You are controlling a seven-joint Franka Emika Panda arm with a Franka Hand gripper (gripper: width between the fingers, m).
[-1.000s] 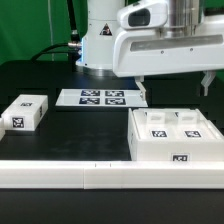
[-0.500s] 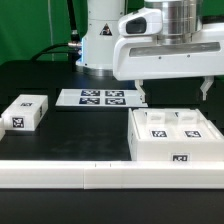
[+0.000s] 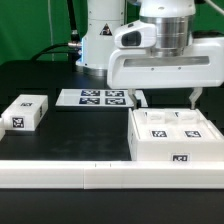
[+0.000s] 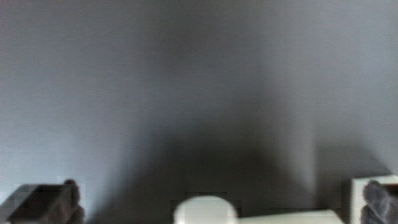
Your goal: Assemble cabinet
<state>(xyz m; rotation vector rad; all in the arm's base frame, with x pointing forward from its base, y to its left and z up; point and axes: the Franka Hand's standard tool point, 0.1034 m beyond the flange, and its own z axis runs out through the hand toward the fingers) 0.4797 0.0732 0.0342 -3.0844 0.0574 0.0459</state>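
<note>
The cabinet (image 3: 176, 137) is the big white box with square compartments and tags, at the exterior view's right on the black table. My gripper (image 3: 163, 98) hangs open just above and behind the cabinet's far edge, fingers (image 3: 194, 96) spread wide and holding nothing. In the wrist view the gripper (image 4: 210, 205) shows two dark fingertips (image 4: 43, 203) far apart at the frame edges. A blurred white rounded shape (image 4: 205, 212) lies between them. I cannot tell what it is.
A small white block with two tags (image 3: 26, 112) sits at the exterior view's left. The marker board (image 3: 100, 97) lies behind the gripper. A long white rail (image 3: 60, 173) runs along the front. The robot base (image 3: 100, 40) stands at the back.
The gripper has moved toward the exterior view's left and lowered a little, staying open. The cabinet and the block have not moved.
</note>
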